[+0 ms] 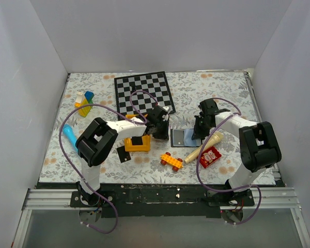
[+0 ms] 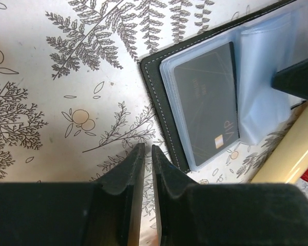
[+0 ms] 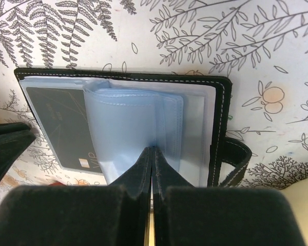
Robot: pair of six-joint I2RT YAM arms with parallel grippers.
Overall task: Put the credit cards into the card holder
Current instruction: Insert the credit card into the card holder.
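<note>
Principal hazard: my right tool (image 3: pixel 153 149), its jaws fully closed, bears with its tips on the clear plastic leaves (image 3: pixel 128 128) at the middle fold of the card holder (image 3: pixel 218 128), apparently pinning it open. If those tips slide or lift, I judge that the springy leaves could flip across the pocket, or the holder could fold up. Second hazard: my left tool (image 2: pixel 148 148), jaws parted by only a narrow slit and holding nothing, hangs just beside the holder's stitched outer edge. A sideways sweep from there could nudge that edge and twist the holder under my right tool, or drag on the credit card (image 2: pixel 208 102) lodged in the nearest sleeve. Whether that card is pushed fully home I cannot tell, so it may work loose. Third hazard: another thin black card (image 1: pixel 124 154) lies flat on the surface (image 2: pixel 51 118) by a yellow block (image 1: pixel 142 146), and my tips may skid over so flat a thing. Position: the holder lies spread open between my two tools, under the right one and beside the left. Its snap tab (image 3: pixel 236 159) is on the side away from my left tool. The sleeved card is near my left tips, not touching them, and the loose card is well apart from the holder.
</note>
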